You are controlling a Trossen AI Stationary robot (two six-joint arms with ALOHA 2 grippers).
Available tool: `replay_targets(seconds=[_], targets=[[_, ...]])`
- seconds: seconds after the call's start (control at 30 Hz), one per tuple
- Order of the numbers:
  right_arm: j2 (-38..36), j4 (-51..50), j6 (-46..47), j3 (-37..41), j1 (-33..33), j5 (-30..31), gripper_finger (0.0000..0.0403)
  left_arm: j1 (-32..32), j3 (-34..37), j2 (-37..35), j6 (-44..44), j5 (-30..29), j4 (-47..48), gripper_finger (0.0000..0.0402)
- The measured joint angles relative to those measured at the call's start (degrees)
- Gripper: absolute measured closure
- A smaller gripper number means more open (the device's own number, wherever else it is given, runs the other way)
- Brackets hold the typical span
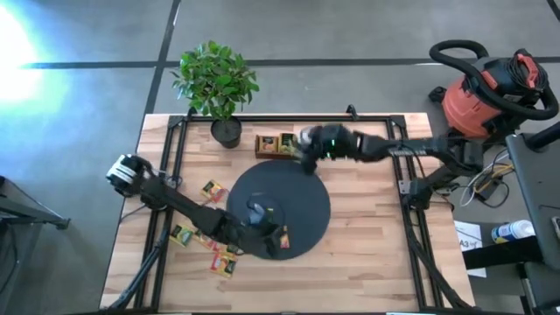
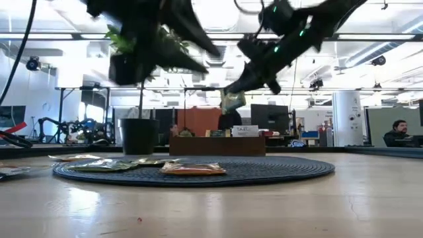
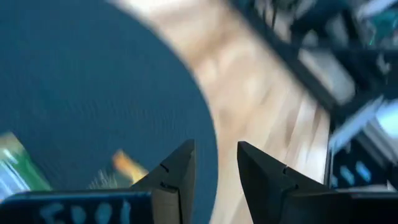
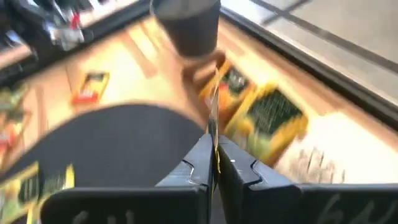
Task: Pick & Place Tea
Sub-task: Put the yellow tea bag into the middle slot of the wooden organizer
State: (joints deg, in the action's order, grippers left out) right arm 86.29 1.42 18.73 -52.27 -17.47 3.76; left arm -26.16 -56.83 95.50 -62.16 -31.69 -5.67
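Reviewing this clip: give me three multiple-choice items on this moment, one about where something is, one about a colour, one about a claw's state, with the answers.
1. Where is the right claw?
A. over the plant
B. beside the wooden tray, at the far edge of the disc
C. off the table

2. What colour is the disc?
A. black
B. white
C. red

3. How is the right claw?
A. wide open and empty
B. hidden
C. shut on a tea sachet

Answers:
1 B, the high view shows it just right of the tray.
2 A, it is dark in every view.
3 C, the right wrist view shows the fingers pinching a thin sachet edge-on.
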Motion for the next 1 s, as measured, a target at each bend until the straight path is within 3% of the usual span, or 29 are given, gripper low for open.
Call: replay_targets(seconds=[0.13, 0.3, 0.6, 1.0], targets=[[5.5, 3.0, -3.2, -2.0, -7.5, -8.6, 0.0395, 1.1, 0.0, -6.6, 2.2, -5.5, 1.1, 0.0307], [12.9, 3.9, -8.3, -8.4, -10.4, -14.3, 0.0395, 1.8, 0.1, -12.4, 2.5, -11.1, 4.1, 0.0307], [21.4, 1.5, -10.1, -15.2, -10.8, -14.9, 0.0395, 1.9, 0.7, -19.3, 1.6, -17.4, 9.7, 0.0307], [21.9, 2.4, -13.3, -13.6, -11.7, -10.9, 0.0394, 4.1, 5.3, -29.3, 6.6, -17.8, 10.8, 0.0307]])
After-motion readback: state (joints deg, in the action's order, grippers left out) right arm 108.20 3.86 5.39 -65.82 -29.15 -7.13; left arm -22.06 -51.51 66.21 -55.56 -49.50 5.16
